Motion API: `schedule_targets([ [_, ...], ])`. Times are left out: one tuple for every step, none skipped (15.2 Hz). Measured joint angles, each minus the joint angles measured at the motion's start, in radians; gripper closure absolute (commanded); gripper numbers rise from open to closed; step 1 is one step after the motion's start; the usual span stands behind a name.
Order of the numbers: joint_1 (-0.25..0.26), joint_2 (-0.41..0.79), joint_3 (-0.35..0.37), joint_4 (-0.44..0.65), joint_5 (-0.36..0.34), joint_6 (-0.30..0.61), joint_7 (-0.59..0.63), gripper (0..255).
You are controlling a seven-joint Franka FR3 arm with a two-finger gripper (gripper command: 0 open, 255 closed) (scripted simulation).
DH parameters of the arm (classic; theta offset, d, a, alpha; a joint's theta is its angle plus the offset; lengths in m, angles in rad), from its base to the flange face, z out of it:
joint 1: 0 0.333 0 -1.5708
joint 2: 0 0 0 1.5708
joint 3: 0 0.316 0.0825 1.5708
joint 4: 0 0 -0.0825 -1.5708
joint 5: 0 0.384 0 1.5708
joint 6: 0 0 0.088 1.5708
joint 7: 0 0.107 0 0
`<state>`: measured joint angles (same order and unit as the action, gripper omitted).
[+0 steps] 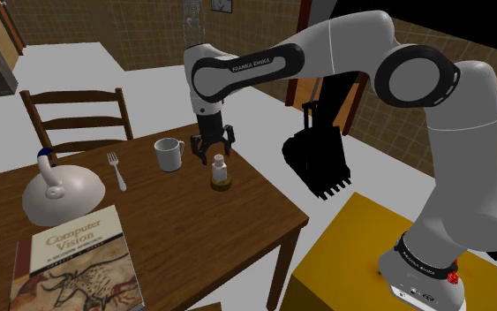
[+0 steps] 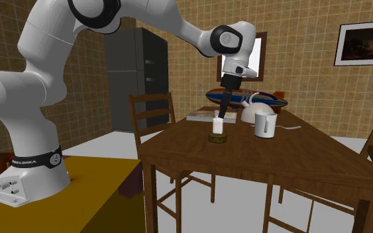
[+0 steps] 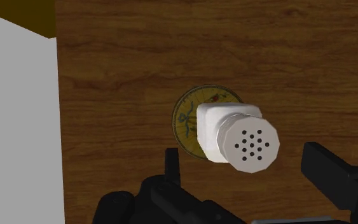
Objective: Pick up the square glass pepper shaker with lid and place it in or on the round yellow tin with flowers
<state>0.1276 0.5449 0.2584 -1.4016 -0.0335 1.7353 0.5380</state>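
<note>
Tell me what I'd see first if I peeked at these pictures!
The big white robot arm arching over the wooden table grabs the eye first. Its black gripper hangs open just above a little white shaker standing on a round yellow tin. At the shoulder view's lower left lies a book titled Computer Vision.

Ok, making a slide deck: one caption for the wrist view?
White shaker standing on the round flowered tin, open tool hovering over it, wooden table beneath.
</note>
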Motion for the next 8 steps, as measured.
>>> schedule_targets([
  [0.000,0.000,0.000,0.000,0.000,0.000,0.000,0],
  [0.000,0.000,0.000,0.000,0.000,0.000,0.000,0],
  [0.000,0.000,0.000,0.000,0.000,0.000,0.000,0],
  [0.000,-0.004,0.000,0.010,0.001,-0.014,0.000,0],
  [-0.001,-0.001,0.000,0.044,0.000,-0.044,-0.003,0],
  [0.001,0.002,0.000,0.073,0.000,-0.070,-0.002,0],
  [0.005,0.014,0.000,0.118,-0.002,-0.103,0.000,0],
  [0.007,0.021,-0.001,0.142,-0.003,-0.119,0.000,0],
])
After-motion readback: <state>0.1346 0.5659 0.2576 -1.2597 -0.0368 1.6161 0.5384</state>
